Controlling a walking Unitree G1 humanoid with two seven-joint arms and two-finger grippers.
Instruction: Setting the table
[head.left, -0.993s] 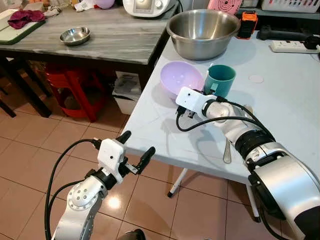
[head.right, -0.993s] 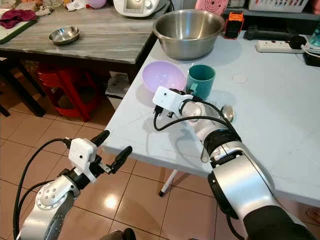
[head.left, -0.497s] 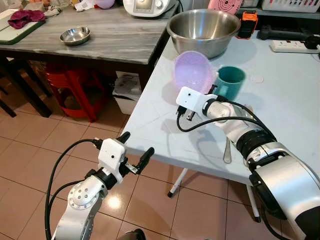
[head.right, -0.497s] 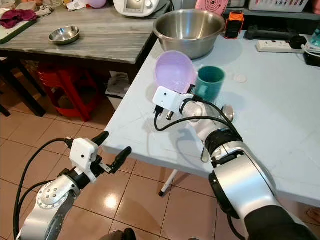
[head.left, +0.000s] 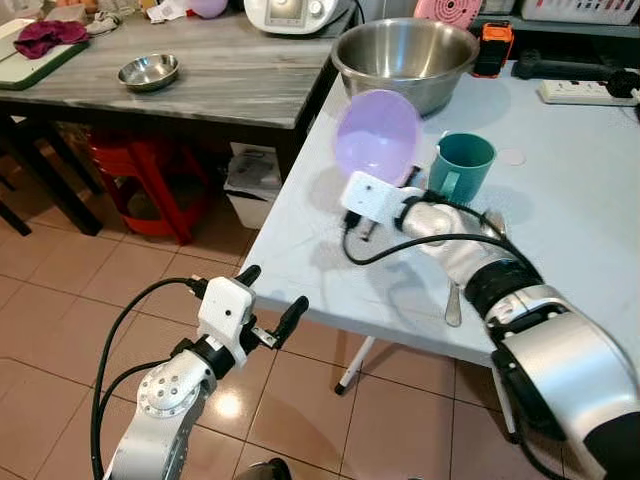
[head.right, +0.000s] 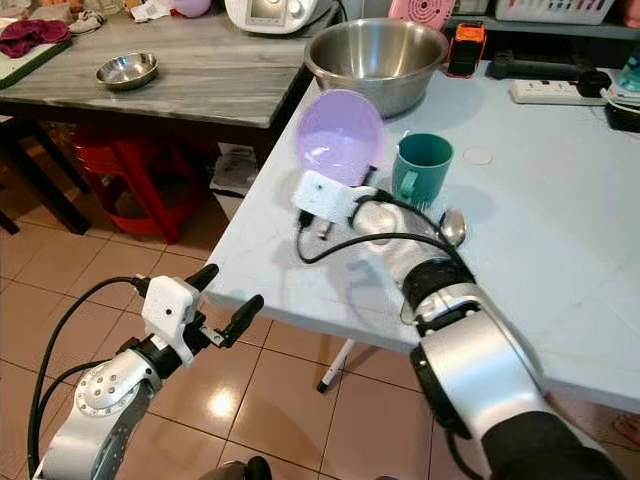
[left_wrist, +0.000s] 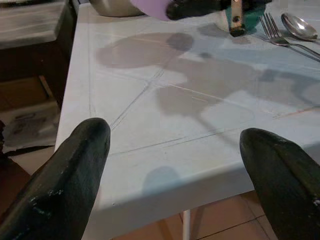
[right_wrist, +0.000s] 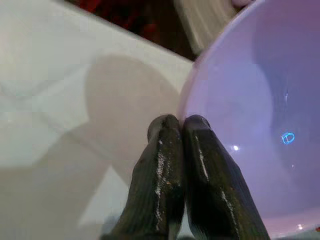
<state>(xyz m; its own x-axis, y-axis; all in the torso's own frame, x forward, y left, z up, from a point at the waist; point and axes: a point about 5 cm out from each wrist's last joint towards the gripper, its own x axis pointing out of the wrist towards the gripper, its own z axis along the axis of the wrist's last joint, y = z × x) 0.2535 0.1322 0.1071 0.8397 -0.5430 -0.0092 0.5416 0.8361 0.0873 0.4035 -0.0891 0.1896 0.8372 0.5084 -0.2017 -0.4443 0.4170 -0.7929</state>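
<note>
My right gripper (right_wrist: 181, 124) is shut on the rim of a lilac plastic bowl (head.left: 377, 135). It holds the bowl tilted on edge in the air over the near left part of the white table (head.left: 300, 250). A teal cup (head.left: 465, 165) stands just right of the bowl. A spoon (left_wrist: 299, 26) and a fork (left_wrist: 270, 25) lie on the table nearer me than the cup, partly behind my right arm. My left gripper (head.left: 270, 297) hangs open and holds nothing, just above table-top height at the table's front edge, over the tiled floor.
A large steel mixing bowl (head.left: 405, 60) stands at the table's back. A grey wooden table (head.left: 230, 80) to the left carries a small steel bowl (head.left: 148, 72). Red stools (head.left: 150, 180) sit under it. A power strip (head.left: 580, 93) lies at the far right.
The lilac bowl went from resting on the table to being lifted and tipped on edge, and has since drifted a little left with my right gripper. The left arm stayed put.
</note>
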